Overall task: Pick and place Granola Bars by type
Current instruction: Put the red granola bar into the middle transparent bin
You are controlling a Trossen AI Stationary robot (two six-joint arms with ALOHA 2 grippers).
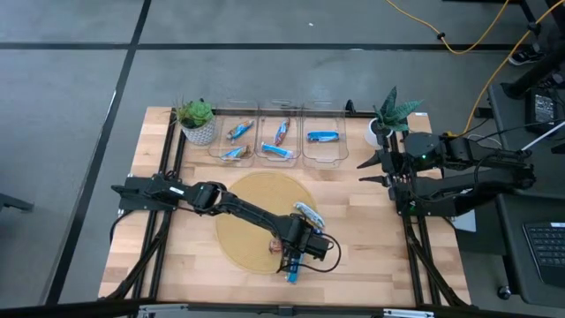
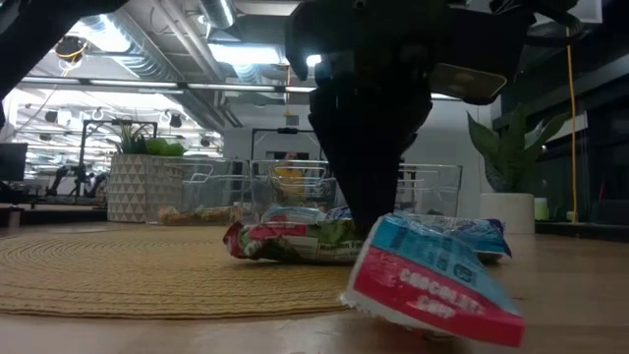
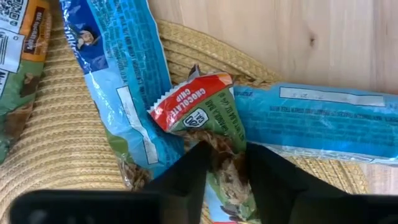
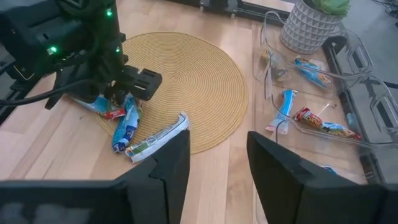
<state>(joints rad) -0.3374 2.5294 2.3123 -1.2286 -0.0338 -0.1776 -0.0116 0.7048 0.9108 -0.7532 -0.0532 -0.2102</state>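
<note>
Three granola bars lie bunched at the near right rim of the round woven mat (image 1: pixel 260 221). A red-and-green bar (image 3: pixel 202 106) sits between two blue ones (image 3: pixel 118 81) (image 3: pixel 323 121), its red end resting on them. My left gripper (image 3: pixel 227 177) (image 1: pixel 296 249) stands over this bunch, closing on the middle bar. In the low view a blue-and-red bar (image 2: pixel 432 280) leans tilted in front of the gripper (image 2: pixel 369 221). Other bars lie in the three clear bins (image 1: pixel 278 141). My right gripper (image 1: pixel 373 170) waits open at the table's right side. My left gripper is closing on the red-and-green granola bar about mid-length (image 3: pixel 225 158) between its two fingers (image 3: pixel 186 177), which lie across the bar. It comes from above, pointing down. The bar's red end (image 3: pixel 186 99) rests on the neighbouring blue bars; whether it is lifted does not show.
Three clear bins stand in a row along the far edge, between a potted plant in a white pot (image 1: pixel 198 124) on the left and another plant (image 1: pixel 388 115) on the right. Bare wood (image 1: pixel 362 238) lies right of the mat.
</note>
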